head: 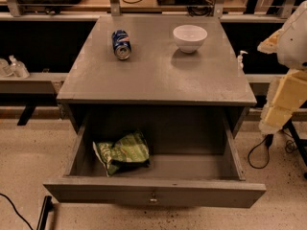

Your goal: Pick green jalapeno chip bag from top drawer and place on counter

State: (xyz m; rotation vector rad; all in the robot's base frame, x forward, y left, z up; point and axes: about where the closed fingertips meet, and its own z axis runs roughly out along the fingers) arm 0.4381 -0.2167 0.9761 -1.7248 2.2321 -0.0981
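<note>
Top drawer (201, 191) spans the bottom of the frame, pulled open, a small knob (153, 198) centred on its front. Inside, at lower left, the green jalapeno chip bag (123, 152) lies crumpled on the drawer floor. Above, the grey counter (158, 75) carries a blue soda can (121, 44) on its side and a white bowl (190, 36). The gripper (276, 110) hangs at the right edge, well apart from the bag. It is fully open. Picking and placing both remain.
</note>
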